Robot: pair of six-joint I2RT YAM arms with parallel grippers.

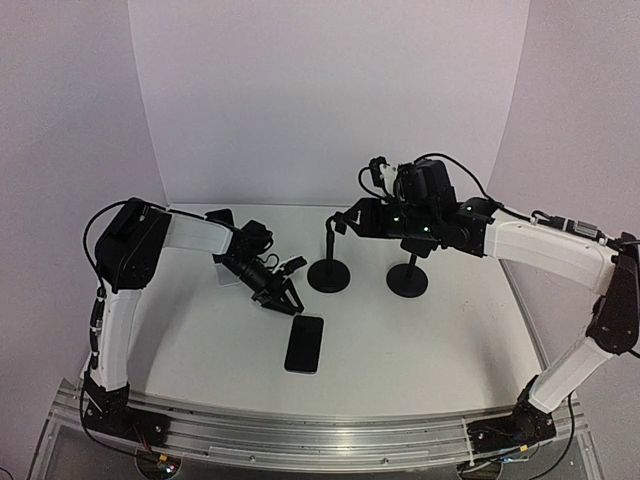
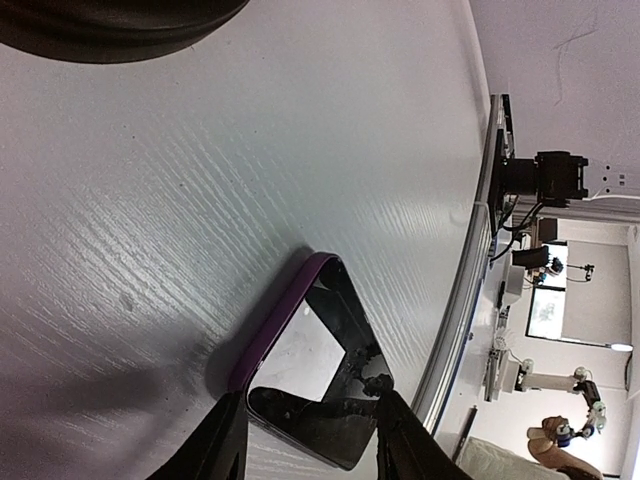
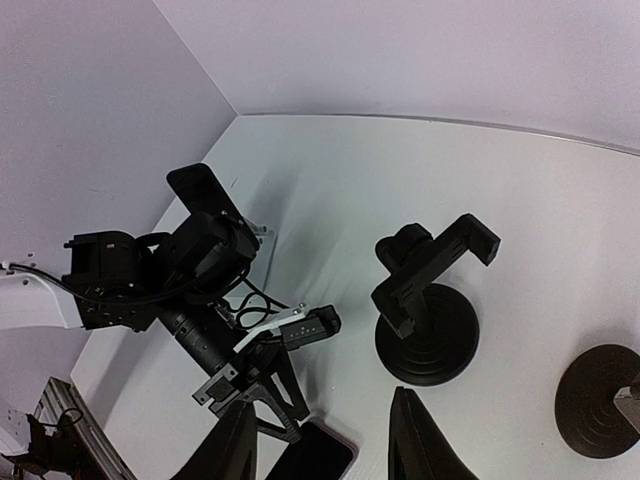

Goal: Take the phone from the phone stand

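The phone (image 1: 304, 343), black with a purple edge, lies flat on the white table near the front middle. It also shows in the left wrist view (image 2: 318, 365) and at the bottom edge of the right wrist view (image 3: 320, 458). My left gripper (image 1: 281, 299) hovers just behind the phone, open and empty, its fingers (image 2: 215, 450) astride the phone's near end. The phone stand (image 1: 328, 262) stands empty on its round base; its clamp (image 3: 432, 272) holds nothing. My right gripper (image 1: 343, 222) is open and empty above the stand's top, its fingertips (image 3: 410, 440) well apart.
A second black stand (image 1: 408, 276) with a round base (image 3: 601, 400) stands right of the first. The table's front rail (image 2: 458, 300) runs close beyond the phone. White walls close the back and sides.
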